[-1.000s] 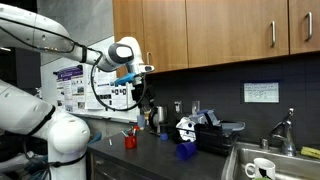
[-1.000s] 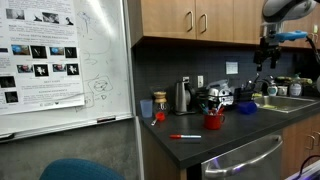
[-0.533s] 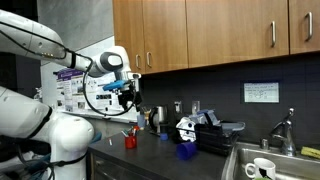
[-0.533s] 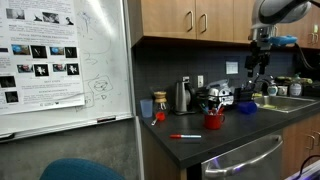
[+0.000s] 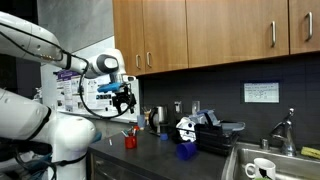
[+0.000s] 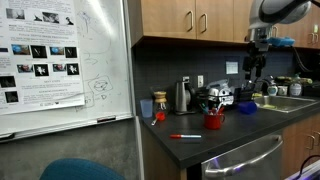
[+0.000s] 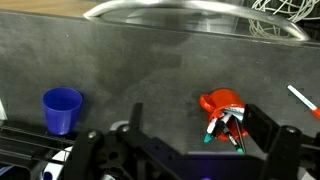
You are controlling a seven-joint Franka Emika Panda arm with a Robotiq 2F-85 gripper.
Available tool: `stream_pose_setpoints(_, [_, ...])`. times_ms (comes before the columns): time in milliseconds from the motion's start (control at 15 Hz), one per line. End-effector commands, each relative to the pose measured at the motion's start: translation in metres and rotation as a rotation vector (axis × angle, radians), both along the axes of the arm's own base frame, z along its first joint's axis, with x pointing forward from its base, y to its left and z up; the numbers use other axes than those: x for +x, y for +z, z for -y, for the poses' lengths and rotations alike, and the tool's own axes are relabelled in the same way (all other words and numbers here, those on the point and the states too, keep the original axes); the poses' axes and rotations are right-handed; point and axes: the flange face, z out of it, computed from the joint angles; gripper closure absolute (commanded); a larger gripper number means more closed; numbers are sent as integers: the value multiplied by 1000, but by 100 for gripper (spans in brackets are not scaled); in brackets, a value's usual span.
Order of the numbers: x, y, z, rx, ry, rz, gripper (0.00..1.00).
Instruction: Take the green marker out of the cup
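Observation:
The small red cup (image 7: 222, 102) stands on the dark counter and holds several markers, two of them with green tips (image 7: 208, 134). It also shows in both exterior views (image 5: 130, 141) (image 6: 213, 121). My gripper (image 7: 198, 138) is open and empty, its two dark fingers spread either side of the cup as seen from above. In both exterior views the gripper (image 5: 123, 98) (image 6: 255, 72) hangs well above the counter, higher than the cup and apart from it.
A blue cup (image 7: 62, 108) lies on its side on the counter away from the red cup. A loose red marker (image 6: 185, 136) lies on the counter. A kettle (image 6: 182, 96), black appliances (image 5: 210, 132), a sink (image 7: 190, 12) and a white mug (image 5: 262, 169) are along the counter. Cabinets hang above.
The arm has swung sideways from the cabinet side towards the whiteboard side, so the gripper now hangs nearer the red cup. The cup and markers have not moved.

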Motion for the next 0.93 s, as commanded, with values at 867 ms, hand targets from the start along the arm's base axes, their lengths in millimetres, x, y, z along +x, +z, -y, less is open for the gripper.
stream_pose_setpoints(867, [35,-44,-120,-58,205,30,0])
